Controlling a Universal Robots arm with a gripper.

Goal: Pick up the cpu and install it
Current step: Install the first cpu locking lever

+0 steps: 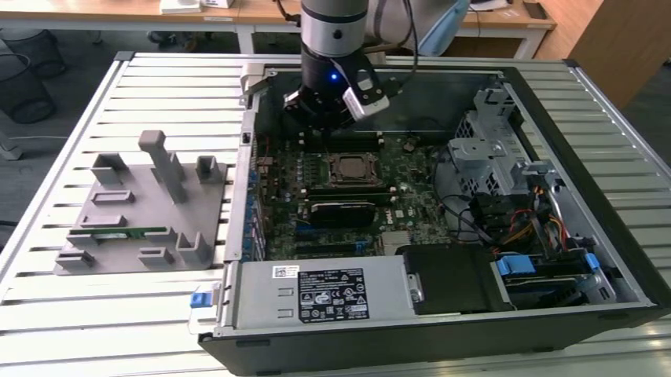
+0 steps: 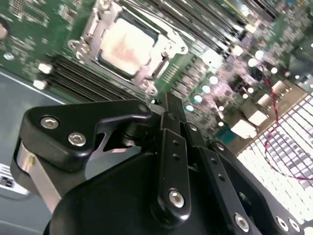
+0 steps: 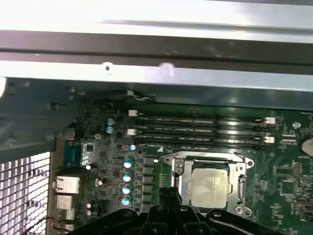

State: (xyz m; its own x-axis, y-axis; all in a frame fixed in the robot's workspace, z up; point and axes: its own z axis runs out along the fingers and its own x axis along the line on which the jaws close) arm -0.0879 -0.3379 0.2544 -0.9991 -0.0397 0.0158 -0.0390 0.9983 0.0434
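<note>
Seated in the motherboard socket point(image 3: 210, 183) — cpu point(image 3: 210, 186); just above it, gripper point(image 3: 168, 215), closed on nothing.

No print reads clearly anywhere here. A white label point(image 1: 283, 272) and a black label point(image 1: 333, 296) with rows of marks sit on top of the grey power supply box point(image 1: 314, 298), the white one just beside the black, but the lettering on both is too small to make out.
</note>
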